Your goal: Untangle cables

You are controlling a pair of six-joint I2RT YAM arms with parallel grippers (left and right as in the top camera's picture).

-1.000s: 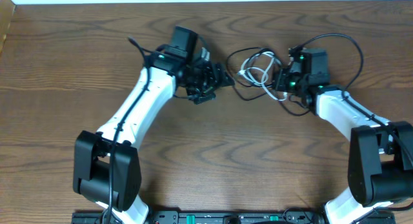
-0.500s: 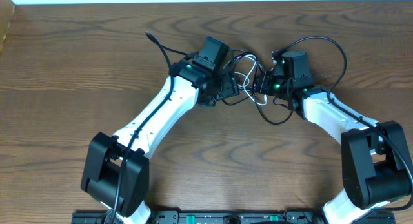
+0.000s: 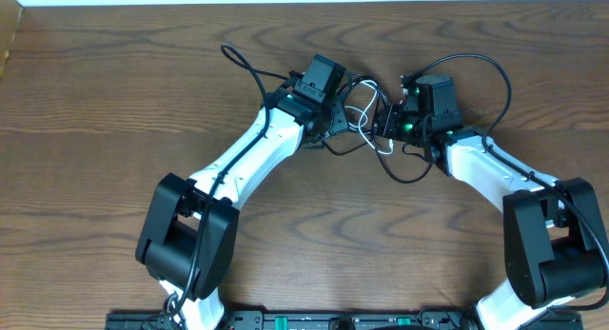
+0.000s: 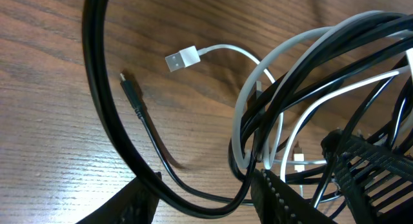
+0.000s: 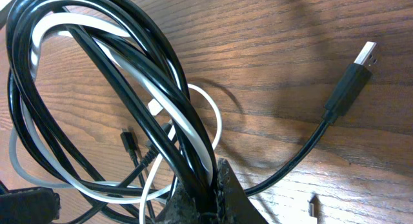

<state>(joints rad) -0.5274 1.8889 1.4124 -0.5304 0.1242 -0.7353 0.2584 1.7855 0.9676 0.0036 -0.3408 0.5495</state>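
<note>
The cables lie as one tangle (image 3: 360, 116) at the table's far middle, between both grippers. My right gripper (image 3: 388, 124) is shut on a bunch of black and white strands (image 5: 213, 185). The black cable's USB plug (image 5: 353, 82) rests free on the wood, and a thin white loop (image 5: 219, 124) curls beside the clamped strands. My left gripper (image 3: 335, 124) reaches into the tangle from the left. In the left wrist view its jaws stand apart around (image 4: 208, 208), with a black loop (image 4: 193, 199) running across the gap. The white plug (image 4: 182, 58) and a small black plug (image 4: 132, 95) lie loose.
The right arm's own thick cable (image 3: 481, 62) arcs behind it, and the left arm's cable (image 3: 243, 66) trails to the far left. A loop of black cord (image 3: 409, 173) hangs toward me below the tangle. Bare wooden table (image 3: 114, 102) lies around.
My left arm has come down at the tangle and its jaws have narrowed around a black loop. My right gripper shifted slightly left with the held strands, then stayed put.
</note>
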